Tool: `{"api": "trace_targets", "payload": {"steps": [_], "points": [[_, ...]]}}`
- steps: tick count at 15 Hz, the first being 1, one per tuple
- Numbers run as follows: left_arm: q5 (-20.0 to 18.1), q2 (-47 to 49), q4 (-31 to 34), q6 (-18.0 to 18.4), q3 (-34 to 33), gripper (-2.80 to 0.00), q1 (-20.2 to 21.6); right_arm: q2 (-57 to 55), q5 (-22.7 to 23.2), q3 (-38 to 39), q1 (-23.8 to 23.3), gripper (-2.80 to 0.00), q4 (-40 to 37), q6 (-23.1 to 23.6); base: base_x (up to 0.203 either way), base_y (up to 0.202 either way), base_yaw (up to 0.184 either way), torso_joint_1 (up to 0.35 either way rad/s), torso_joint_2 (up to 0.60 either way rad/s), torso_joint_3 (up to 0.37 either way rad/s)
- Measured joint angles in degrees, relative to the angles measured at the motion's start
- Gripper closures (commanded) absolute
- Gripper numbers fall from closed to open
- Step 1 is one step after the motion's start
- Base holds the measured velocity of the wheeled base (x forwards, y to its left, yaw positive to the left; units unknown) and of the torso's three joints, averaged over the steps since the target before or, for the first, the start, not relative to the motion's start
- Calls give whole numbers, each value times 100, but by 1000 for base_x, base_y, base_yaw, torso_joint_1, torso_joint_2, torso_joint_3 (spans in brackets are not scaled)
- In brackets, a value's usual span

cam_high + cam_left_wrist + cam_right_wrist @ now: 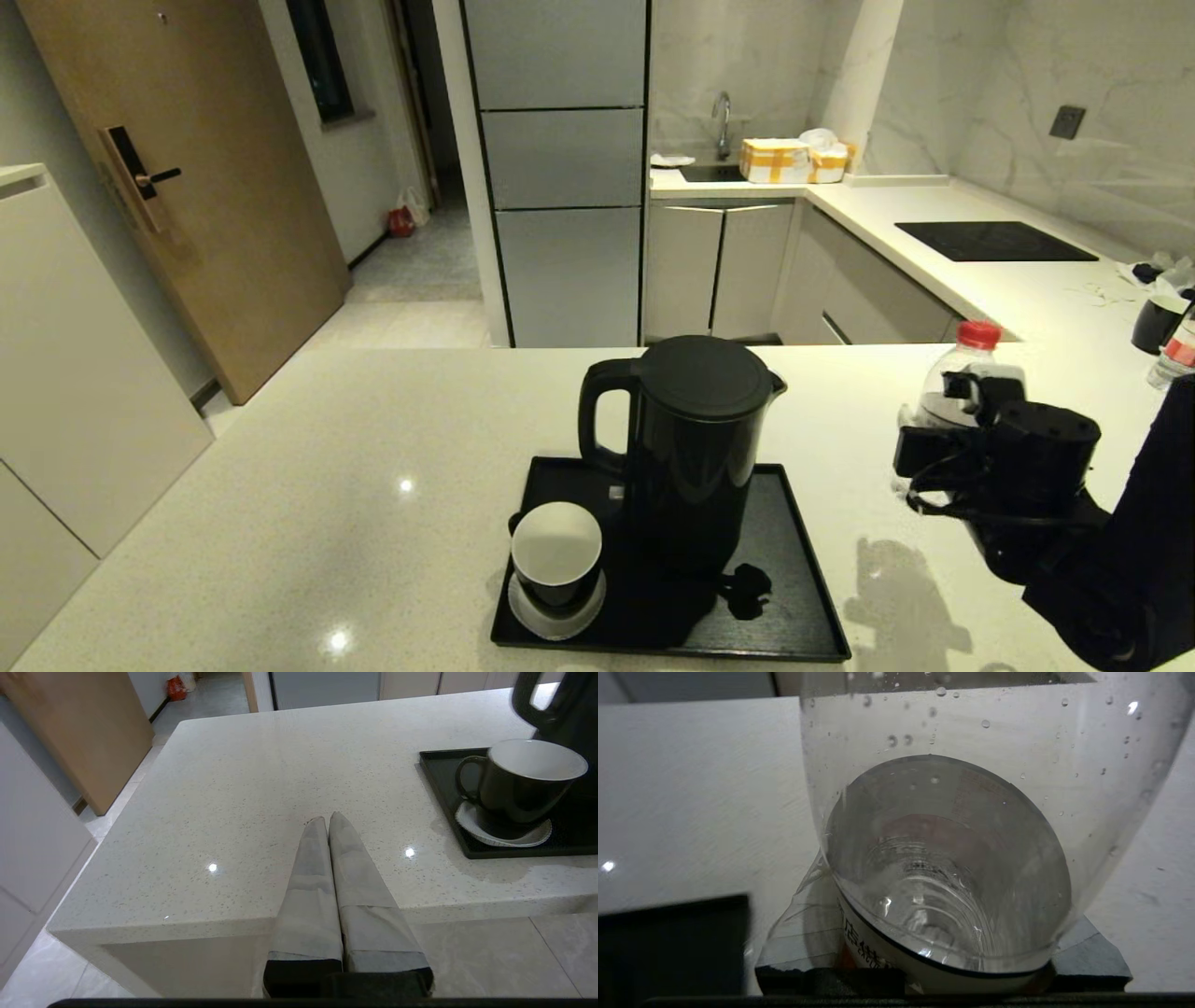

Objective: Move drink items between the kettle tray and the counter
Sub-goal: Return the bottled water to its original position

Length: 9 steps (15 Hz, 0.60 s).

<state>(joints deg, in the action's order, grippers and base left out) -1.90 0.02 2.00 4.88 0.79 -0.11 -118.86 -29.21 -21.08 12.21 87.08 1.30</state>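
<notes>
Head view shows my right tool (934, 448) clamped on the clear, droplet-beaded plastic bottle (966, 373), held above the glossy speckled table (327, 485) right of the low-rimmed black tray (803, 579). Kettle (695, 448) and cup (556, 551) sit on it. Left tool (327, 826) idles, pinched closed.

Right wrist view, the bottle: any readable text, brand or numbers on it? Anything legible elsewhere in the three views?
Water bottle, held in the right gripper: dark printed characters on the white label edge, cropped and distorted through the plastic, not readable.
Same bottle, head view: red cap, no text visible.
Second bottle, far right: red label, too small to read.
Kettle, cup, tray: no text visible.
</notes>
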Motion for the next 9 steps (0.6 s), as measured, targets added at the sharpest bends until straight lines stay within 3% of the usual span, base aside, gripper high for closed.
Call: {"api": "trace_targets", "payload": {"steps": [9], "points": [[-4,0,0,0,0,0,-5,-291,-849,271,1864,0,16,-797,0,0,0,0,0,0]]}}
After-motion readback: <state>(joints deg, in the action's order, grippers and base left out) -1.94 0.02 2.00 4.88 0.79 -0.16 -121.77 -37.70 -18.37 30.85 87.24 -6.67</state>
